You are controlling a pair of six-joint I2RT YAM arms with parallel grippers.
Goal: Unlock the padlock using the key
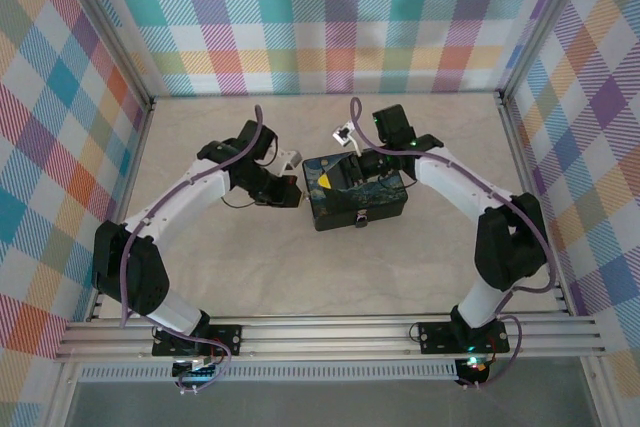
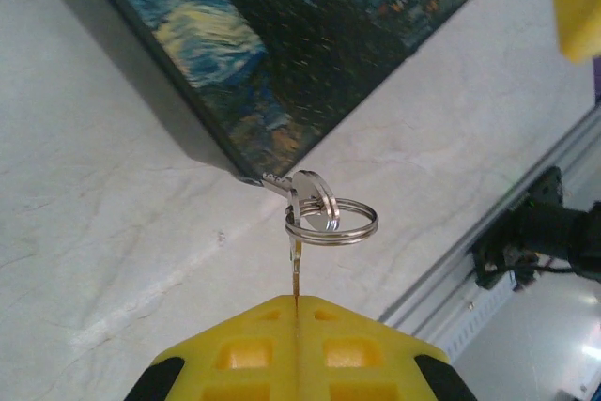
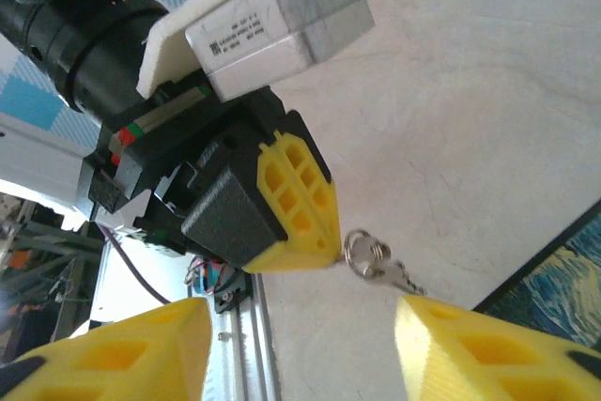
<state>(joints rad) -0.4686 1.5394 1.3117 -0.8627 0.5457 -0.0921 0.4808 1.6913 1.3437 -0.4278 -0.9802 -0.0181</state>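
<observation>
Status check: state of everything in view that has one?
left gripper: shut on a thin metal piece on the key ring
right gripper: open, nothing between the fingers
painted tin: flat on the table, looks closed
key: on the ring, tip by the tin's corner

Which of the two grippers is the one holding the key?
The left gripper: it is pinched shut on the key with its ring, while the right gripper stands open and empty.

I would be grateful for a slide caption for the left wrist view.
Shut left gripper holds a key ring with a silvery key at the painted tin's corner.
</observation>
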